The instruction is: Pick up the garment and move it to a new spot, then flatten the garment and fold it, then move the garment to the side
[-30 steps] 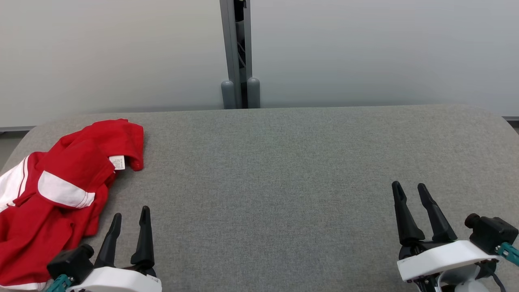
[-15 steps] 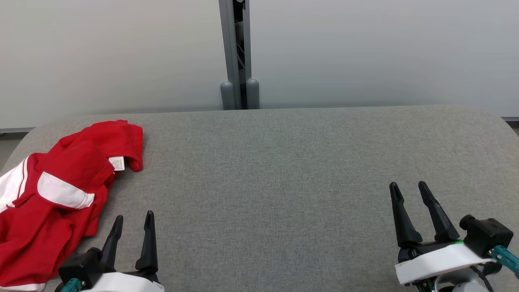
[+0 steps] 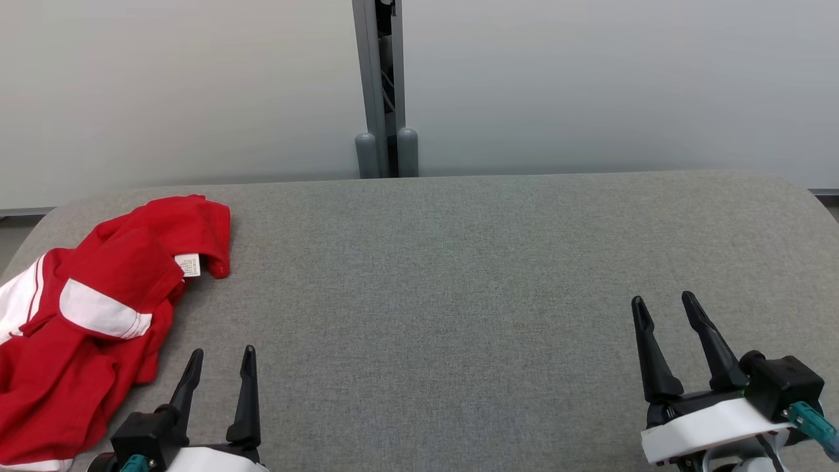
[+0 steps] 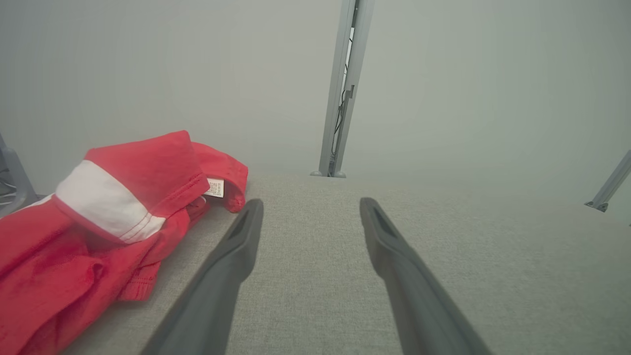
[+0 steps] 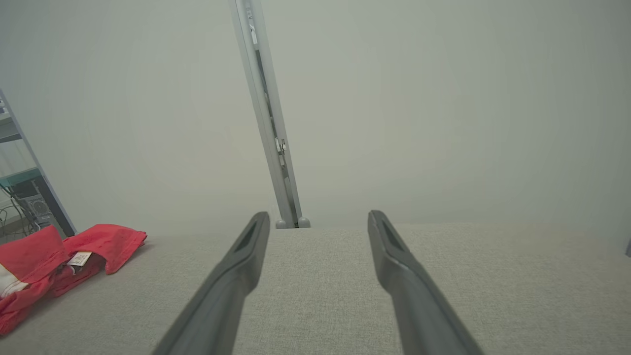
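Since the earlier frame, the left tool point(image 3: 223, 352) had been drawn back toward the seven o'clock edge of the head view and nudged slightly toward the middle. The right tool point(image 3: 663, 299) at four o'clock had barely been shifted, and the garment point(image 3: 118, 262) had been left as it lay. Both tools were held wide, with nothing gripped. The garment was found crumpled at nine o'clock on the bench point(image 3: 426, 295), near the left tool at its ten o'clock and well apart from the right one. The pick-up was judged not yet begun. For a sound grasp, the left tool would best be swung toward ten o'clock and lowered onto a raised fold, so that a thick ridge of cloth would be pinched rather than a single layer scraped along the bench. The rolled hem by the label point(image 3: 190, 265) was judged a fair target. The cloth was seen to be a soft red knit with white panels point(image 3: 98, 314) edged in thin stripes, limp and bunched in loose rolls. The bench was covered in a coarse grey weave with rounded corners, on which some drag could be expected.
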Robot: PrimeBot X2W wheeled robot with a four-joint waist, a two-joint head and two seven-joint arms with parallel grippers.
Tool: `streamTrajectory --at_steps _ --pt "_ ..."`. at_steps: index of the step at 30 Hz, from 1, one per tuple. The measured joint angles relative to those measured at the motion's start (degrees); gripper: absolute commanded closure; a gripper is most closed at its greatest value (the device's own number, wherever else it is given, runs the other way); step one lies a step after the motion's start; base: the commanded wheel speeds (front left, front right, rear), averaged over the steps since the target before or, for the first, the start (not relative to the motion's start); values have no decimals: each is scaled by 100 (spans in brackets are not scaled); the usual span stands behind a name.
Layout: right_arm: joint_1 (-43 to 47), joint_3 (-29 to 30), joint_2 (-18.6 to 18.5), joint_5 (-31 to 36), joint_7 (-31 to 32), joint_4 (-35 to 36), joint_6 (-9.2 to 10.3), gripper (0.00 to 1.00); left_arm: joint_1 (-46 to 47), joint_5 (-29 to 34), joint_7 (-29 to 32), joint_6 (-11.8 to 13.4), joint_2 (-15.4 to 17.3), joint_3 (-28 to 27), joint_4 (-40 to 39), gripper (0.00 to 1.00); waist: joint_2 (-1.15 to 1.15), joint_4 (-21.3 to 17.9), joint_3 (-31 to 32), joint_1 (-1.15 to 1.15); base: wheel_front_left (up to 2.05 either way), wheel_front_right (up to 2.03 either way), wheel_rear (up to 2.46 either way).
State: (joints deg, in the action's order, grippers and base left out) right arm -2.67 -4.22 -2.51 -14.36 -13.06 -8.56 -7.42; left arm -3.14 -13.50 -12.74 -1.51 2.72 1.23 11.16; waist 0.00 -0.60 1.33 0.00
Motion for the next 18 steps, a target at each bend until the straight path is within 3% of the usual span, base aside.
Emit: streamTrajectory --at_steps 18 --pt "27 45 -9 666 -167 -156 0 0 -3 599 -202 40 5 97 153 0 0 -7 10 0 0 0 0"
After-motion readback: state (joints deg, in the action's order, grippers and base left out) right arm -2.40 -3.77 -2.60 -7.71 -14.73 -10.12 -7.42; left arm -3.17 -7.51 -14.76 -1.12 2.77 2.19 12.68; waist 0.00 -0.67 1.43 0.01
